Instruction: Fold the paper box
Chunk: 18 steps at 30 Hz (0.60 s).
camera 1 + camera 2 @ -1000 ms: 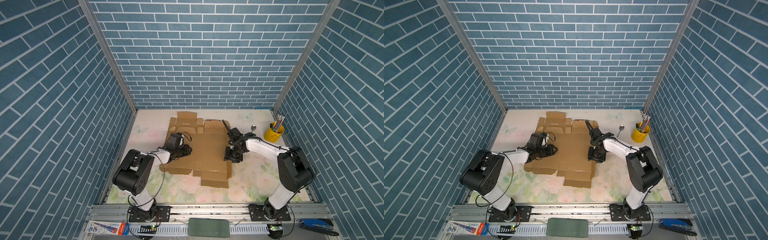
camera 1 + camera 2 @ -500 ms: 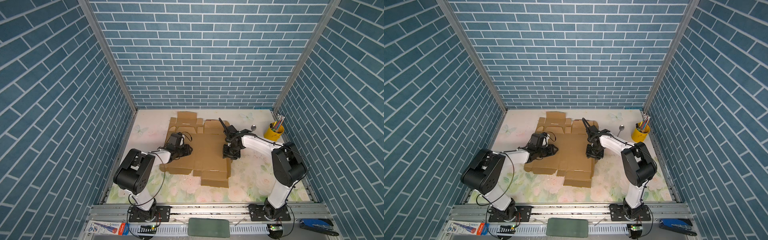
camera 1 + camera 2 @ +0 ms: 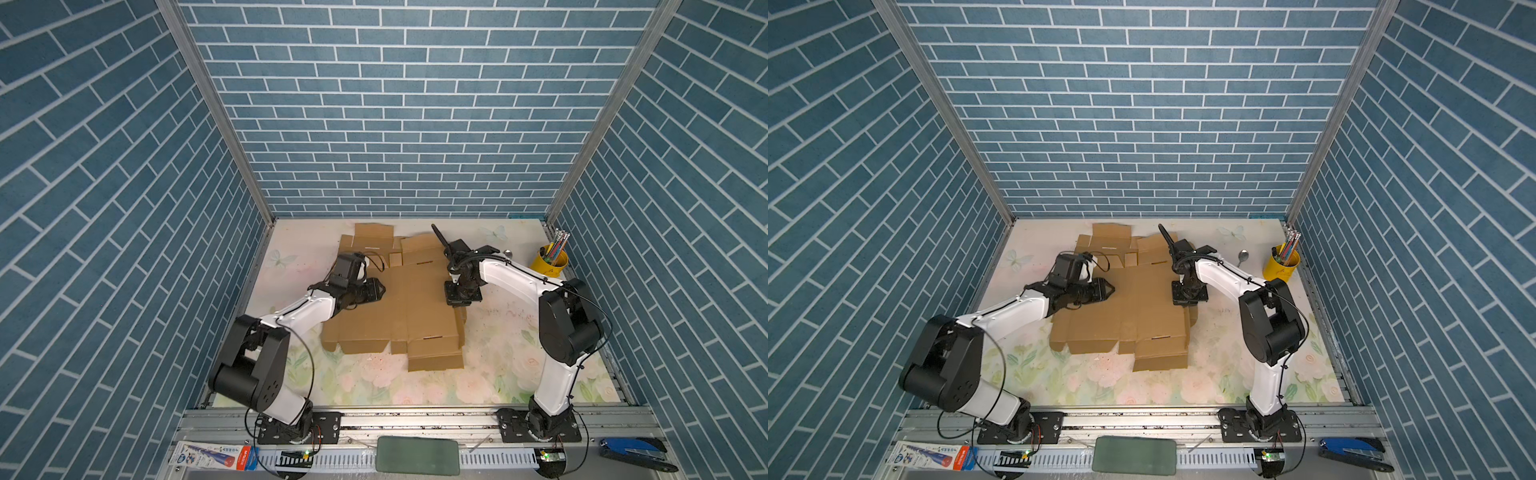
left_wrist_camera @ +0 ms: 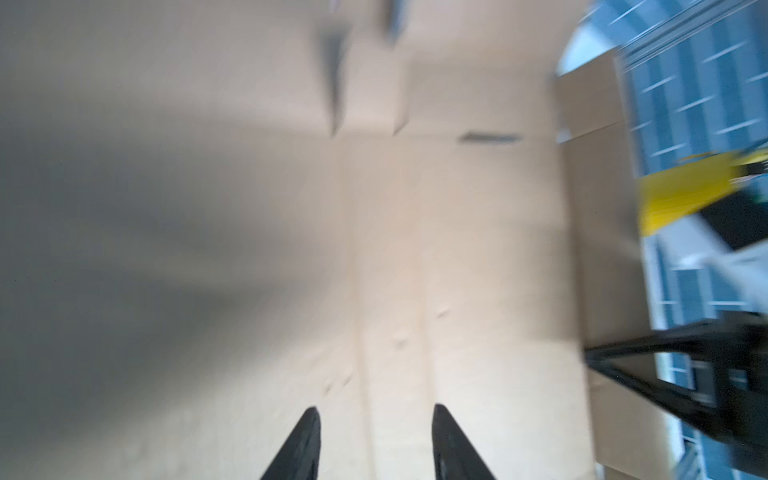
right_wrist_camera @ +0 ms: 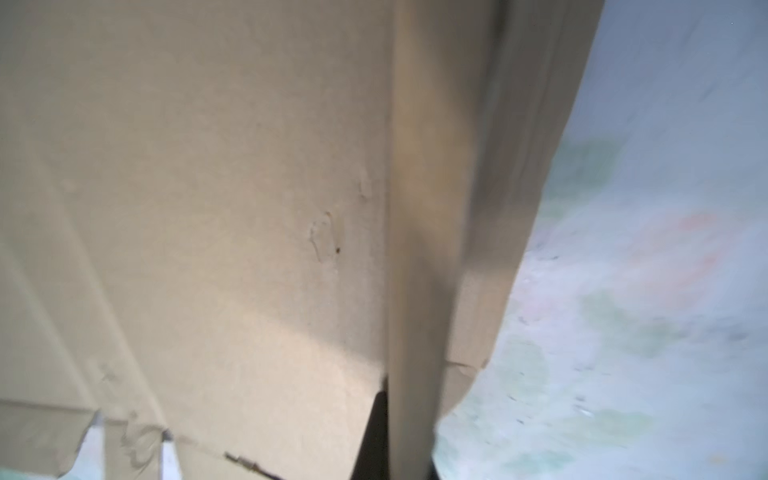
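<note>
The paper box (image 3: 399, 320) (image 3: 1133, 320) is a flat brown cardboard blank lying unfolded on the floral table, seen in both top views. My left gripper (image 3: 380, 289) (image 3: 1111, 288) hovers low over the blank's left part. In the left wrist view that gripper (image 4: 376, 411) is open, with bare cardboard (image 4: 457, 249) between its black fingers. My right gripper (image 3: 459, 305) (image 3: 1187, 303) points down at the blank's right edge. In the right wrist view it (image 5: 405, 449) is shut on a raised side flap (image 5: 428, 208), which stands upright between the fingers.
A yellow cup of pens (image 3: 548, 259) (image 3: 1281, 266) stands at the back right, with a spoon (image 3: 1243, 255) beside it. Blue brick walls close three sides. A blue stapler (image 3: 631, 455) lies on the front rail.
My right gripper has closed on the box's right flap, and its arm has shifted slightly toward the back along that edge. The left gripper has risen a little, still open.
</note>
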Tool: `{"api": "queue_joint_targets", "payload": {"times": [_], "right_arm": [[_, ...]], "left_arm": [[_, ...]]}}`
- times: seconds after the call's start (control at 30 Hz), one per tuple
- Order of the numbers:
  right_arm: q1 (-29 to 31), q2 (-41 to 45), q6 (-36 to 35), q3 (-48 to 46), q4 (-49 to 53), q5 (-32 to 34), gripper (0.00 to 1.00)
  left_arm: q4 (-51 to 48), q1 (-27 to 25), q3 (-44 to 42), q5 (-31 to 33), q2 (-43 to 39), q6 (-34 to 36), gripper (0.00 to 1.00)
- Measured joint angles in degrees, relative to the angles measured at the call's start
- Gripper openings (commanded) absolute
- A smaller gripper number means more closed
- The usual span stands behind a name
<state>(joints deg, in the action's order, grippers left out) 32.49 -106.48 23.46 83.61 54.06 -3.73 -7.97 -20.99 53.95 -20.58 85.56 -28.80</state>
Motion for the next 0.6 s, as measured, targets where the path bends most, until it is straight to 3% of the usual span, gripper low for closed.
{"api": "queue_joint_targets", "payload": {"times": [0.17, 0.3, 0.43, 0.6], "right_arm": [[0.1, 3.3, -13.4, 8.9, 7.8, 7.1, 0.0], [0.3, 5.5, -25.7, 13.6, 9.6, 13.9, 0.0], [1.2, 5.2, -40.8, 19.5, 8.9, 19.6, 0.0], [3.4, 3.8, -60.4, 20.2, 3.0, 27.7, 0.0]], "left_arm": [[-8.3, 4.9, 15.7, -0.5, -7.1, 5.6, 0.49], [-12.8, 7.5, 23.3, -0.5, -9.7, 9.1, 0.52], [-15.3, 9.1, 25.8, -1.7, -9.5, 10.1, 0.54], [-17.1, 10.7, 25.6, -2.1, -8.6, 10.1, 0.58]]}}
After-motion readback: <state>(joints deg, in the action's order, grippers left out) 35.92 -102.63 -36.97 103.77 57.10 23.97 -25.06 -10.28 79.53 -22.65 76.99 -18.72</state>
